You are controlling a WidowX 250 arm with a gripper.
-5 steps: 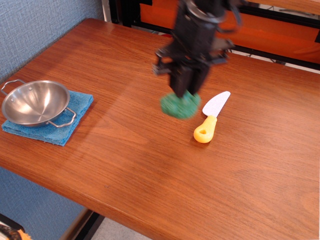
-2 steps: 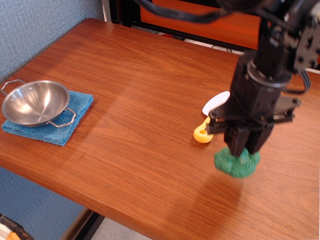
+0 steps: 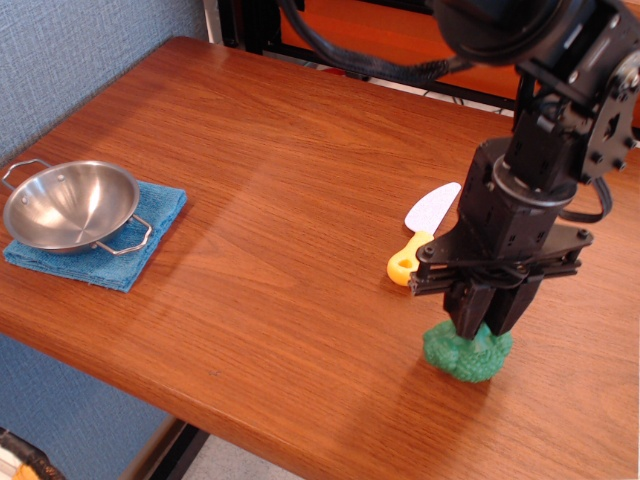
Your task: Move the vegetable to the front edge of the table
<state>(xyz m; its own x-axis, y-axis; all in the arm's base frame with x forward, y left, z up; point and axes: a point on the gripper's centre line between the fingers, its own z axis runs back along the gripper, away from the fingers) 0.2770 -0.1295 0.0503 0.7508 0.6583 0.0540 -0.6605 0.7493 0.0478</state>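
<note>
The green toy broccoli (image 3: 465, 354) sits on or just above the reddish-brown wood table (image 3: 280, 250), at the right and close to the front edge. My black gripper (image 3: 487, 326) comes down from above with its fingers closed on the top of the broccoli. The fingertips hide the upper part of the broccoli. I cannot tell whether the broccoli touches the tabletop.
A yellow-handled toy knife (image 3: 421, 236) lies just left of and behind the gripper. A steel pan (image 3: 70, 204) rests on a blue cloth (image 3: 140, 240) at the left edge. An orange panel with black bars (image 3: 400, 40) stands behind the table.
The gripper carried the broccoli from the table's middle, beside the knife, to the right and toward the front edge, then lowered it a little.
</note>
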